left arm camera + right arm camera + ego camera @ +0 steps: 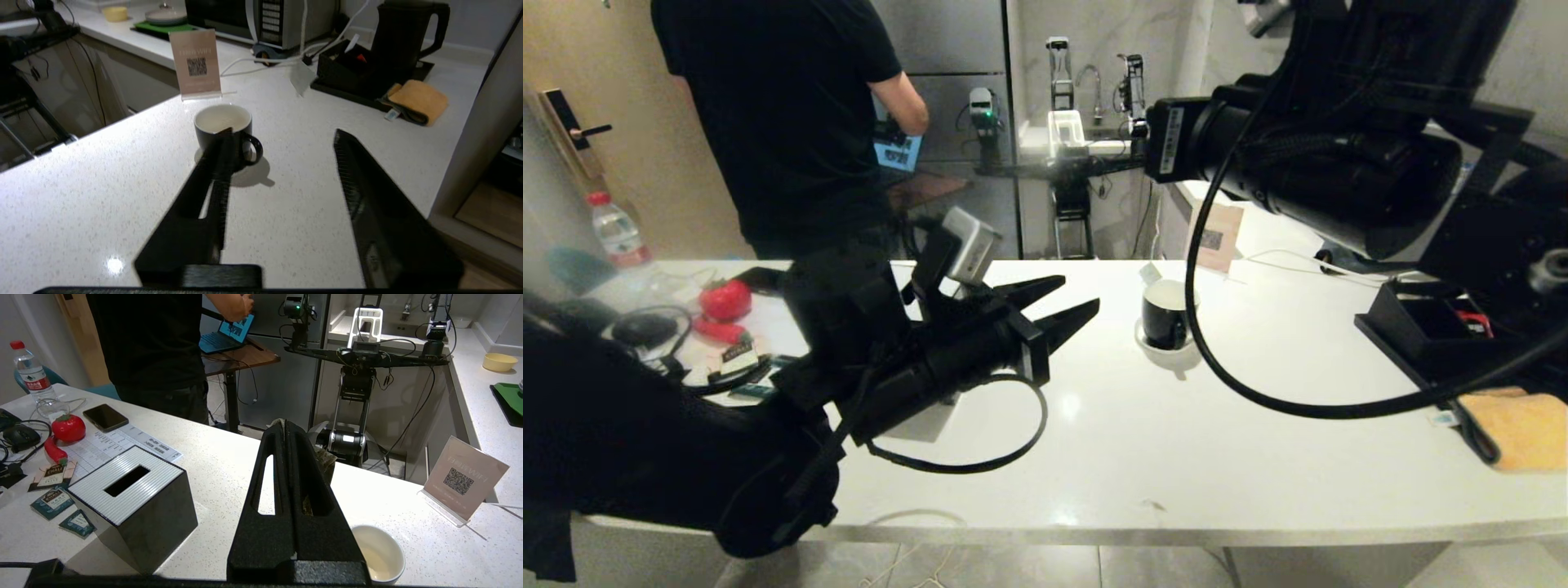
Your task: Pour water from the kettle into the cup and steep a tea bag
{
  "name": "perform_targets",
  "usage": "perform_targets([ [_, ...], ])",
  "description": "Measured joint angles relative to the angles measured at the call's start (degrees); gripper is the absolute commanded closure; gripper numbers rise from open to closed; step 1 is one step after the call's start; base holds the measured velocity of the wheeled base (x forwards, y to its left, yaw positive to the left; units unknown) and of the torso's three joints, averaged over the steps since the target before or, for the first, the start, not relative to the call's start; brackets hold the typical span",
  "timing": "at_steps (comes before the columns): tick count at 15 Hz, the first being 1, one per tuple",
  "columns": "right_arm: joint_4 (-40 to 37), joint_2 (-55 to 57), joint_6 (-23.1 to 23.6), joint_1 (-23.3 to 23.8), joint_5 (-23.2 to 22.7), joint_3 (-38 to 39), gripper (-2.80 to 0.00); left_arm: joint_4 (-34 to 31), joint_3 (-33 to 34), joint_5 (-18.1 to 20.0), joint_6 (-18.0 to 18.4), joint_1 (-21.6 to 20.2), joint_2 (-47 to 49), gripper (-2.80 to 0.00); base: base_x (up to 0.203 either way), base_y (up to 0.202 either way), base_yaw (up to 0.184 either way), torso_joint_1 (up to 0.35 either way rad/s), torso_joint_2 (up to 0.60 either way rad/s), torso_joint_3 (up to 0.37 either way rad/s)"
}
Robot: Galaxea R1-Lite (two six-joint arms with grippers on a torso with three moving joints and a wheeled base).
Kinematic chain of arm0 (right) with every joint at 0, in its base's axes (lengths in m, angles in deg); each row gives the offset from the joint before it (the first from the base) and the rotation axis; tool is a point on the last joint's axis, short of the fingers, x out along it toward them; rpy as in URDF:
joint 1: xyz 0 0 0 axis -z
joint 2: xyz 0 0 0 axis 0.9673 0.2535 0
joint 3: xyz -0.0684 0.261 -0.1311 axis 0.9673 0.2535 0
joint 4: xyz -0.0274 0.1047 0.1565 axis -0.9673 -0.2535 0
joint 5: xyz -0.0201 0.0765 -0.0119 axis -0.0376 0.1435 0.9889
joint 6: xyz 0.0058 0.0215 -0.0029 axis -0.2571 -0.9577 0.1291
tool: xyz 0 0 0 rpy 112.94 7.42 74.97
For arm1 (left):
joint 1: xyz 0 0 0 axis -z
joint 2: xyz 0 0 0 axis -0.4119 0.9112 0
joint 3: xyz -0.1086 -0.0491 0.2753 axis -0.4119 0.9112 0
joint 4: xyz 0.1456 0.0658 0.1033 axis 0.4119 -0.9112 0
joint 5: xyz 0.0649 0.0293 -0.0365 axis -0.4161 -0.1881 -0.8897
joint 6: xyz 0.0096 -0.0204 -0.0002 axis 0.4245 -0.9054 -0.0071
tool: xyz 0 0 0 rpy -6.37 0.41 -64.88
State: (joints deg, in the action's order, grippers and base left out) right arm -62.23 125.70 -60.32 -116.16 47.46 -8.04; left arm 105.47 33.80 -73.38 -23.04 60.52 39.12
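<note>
The black cup (1165, 318) with a white inside stands on its small white saucer (1178, 362) mid-counter. I cannot tell whether water is in it. My left gripper (1080, 294) hovers open and empty just left of the cup (222, 122), its fingers level and aimed past the handle. My right gripper (284, 424) is above the cup (378, 551), shut on the tea bag (329, 461). The grey-brown tea bag (301, 77) hangs below those fingers. The black kettle (404, 36) stands on a black tray at the counter's far right.
A black tissue box (130, 498) sits left of the cup, with teal sachets (53, 500) and a red toy tomato (725, 300) beyond. A QR sign (196, 61), an orange cloth (1515, 425) and a black tray (1421, 327) lie right. A person (784, 122) stands behind the counter.
</note>
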Motion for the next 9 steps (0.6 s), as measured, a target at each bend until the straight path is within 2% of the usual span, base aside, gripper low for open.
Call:
perform_targets([
  [2,-0.01,-0.19,0.01,-0.03,-0.08,0.2,0.0,1.94,-0.92,-0.09,-0.01,0.47,1.67,-2.8,0.0,0.0,0.0,0.0,0.0,0.0],
  [9,0.0,-0.55,-0.04,-0.88,-0.09,0.3,0.0,2.24,-2.25,-0.1,0.13,1.93,4.35,-2.8,0.0,0.0,0.0,0.0,0.0,0.0],
])
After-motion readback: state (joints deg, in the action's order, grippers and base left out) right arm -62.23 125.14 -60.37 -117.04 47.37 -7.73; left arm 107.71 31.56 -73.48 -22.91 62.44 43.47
